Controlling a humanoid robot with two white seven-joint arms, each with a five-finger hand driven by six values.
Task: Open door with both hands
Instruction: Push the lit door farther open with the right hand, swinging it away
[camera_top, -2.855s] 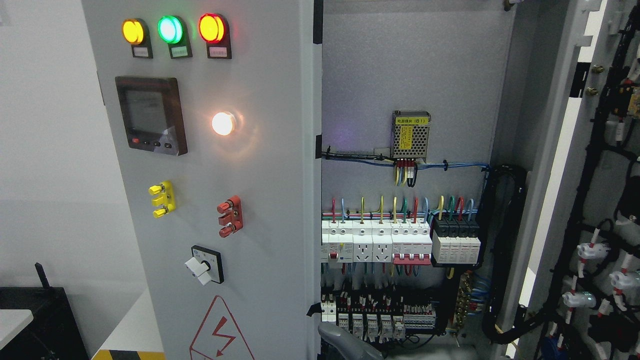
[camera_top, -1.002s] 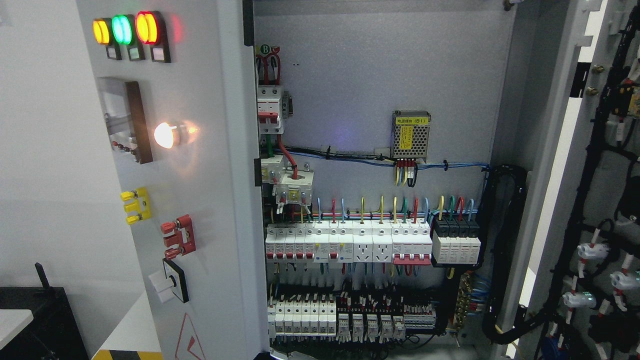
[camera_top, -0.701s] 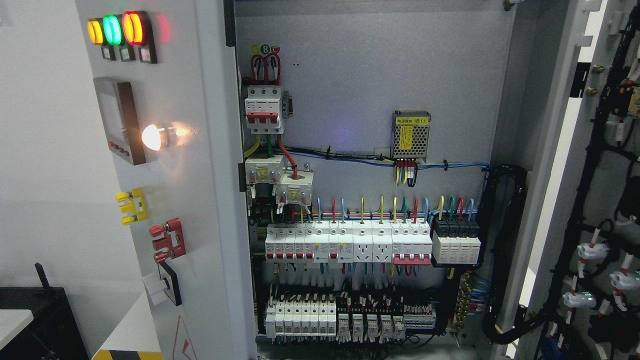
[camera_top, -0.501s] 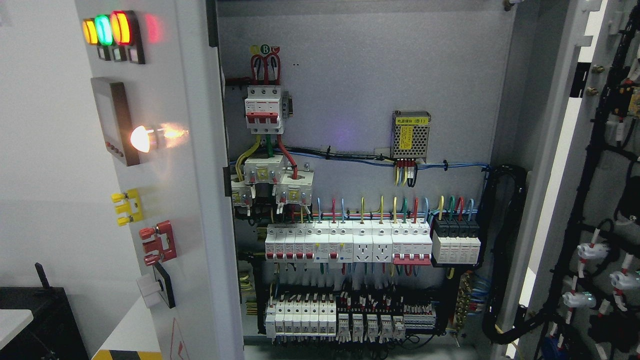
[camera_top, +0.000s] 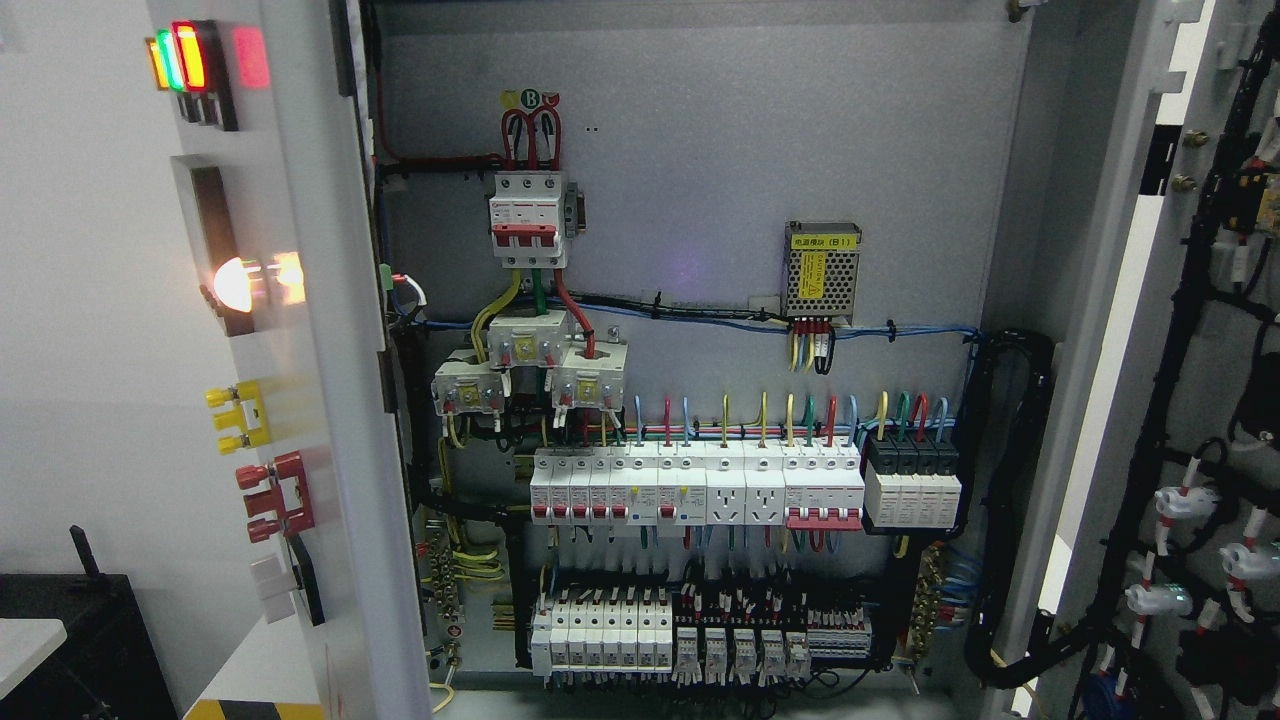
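The grey electrical cabinet's left door stands swung far out to the left, seen nearly edge-on, with its lit lamps, glowing white lamp, yellow terminal block and red terminal block on the outer face. The right door hangs wide open at the right, its inner side lined with black cable looms. Between them the back panel shows rows of white breakers and a yellow-labelled power supply. Neither robot hand appears in this head view.
A black box with a short antenna sits at the lower left beside a white surface. A yellow-and-black striped edge lies below the left door. A thick black cable bundle loops down the cabinet's right inner side.
The left door has swung steadily further left, uncovering the breakers and wiring on the left side. The grey hand seen at the bottom edge 2.9 s ago is gone.
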